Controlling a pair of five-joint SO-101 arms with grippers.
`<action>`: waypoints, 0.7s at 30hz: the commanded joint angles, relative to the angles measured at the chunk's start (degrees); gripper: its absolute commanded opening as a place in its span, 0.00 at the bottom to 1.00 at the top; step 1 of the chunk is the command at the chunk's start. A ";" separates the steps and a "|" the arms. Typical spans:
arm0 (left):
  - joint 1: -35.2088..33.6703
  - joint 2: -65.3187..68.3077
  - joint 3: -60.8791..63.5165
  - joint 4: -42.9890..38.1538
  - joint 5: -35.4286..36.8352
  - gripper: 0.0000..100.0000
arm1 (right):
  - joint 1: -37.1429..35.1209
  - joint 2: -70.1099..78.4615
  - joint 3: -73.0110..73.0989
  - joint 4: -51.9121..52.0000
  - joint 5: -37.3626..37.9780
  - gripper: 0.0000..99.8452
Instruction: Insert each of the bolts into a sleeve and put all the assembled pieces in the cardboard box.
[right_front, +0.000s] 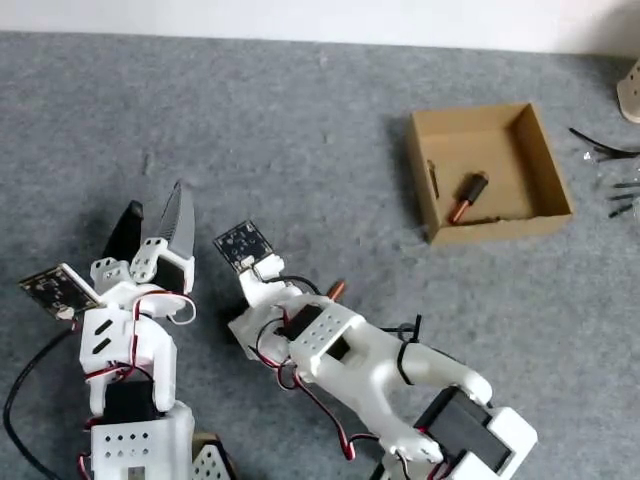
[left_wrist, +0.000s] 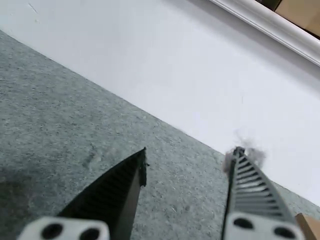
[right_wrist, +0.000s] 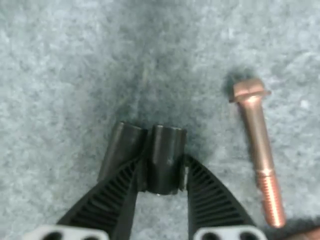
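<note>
In the high view, the left gripper (right_front: 157, 200) hangs released over the grey mat (right_front: 300, 130) at the near left. The right arm (right_front: 340, 345) bends down just beside it, and the tip of a copper bolt (right_front: 337, 290) shows at its far edge. The box (right_front: 500, 231) sits well apart at the far right, with one assembled piece (right_front: 468, 197) lying inside.

In the left wrist view, the left gripper (left_wrist: 190, 150) has its fingers spread wide above the mat.

In the right wrist view, the right gripper (right_wrist: 163, 164) is clenched on a black sleeve (right_wrist: 167, 147). A second sleeve (right_wrist: 122, 145) touches it, outside one finger. The bolt (right_wrist: 256, 145) lies on the mat near them, apart, with its head pointing away from the gripper.
</note>
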 joint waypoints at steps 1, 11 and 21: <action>-0.57 -0.31 -0.48 -1.23 -0.09 0.25 | 2.68 0.04 -1.71 0.31 -0.44 0.08; -0.48 -0.31 -0.48 -1.23 -0.09 0.25 | 3.56 -0.04 -1.80 0.31 -0.09 0.05; -0.40 -0.22 -0.48 -1.23 -0.18 0.25 | 3.65 -0.84 -1.80 0.31 9.85 0.01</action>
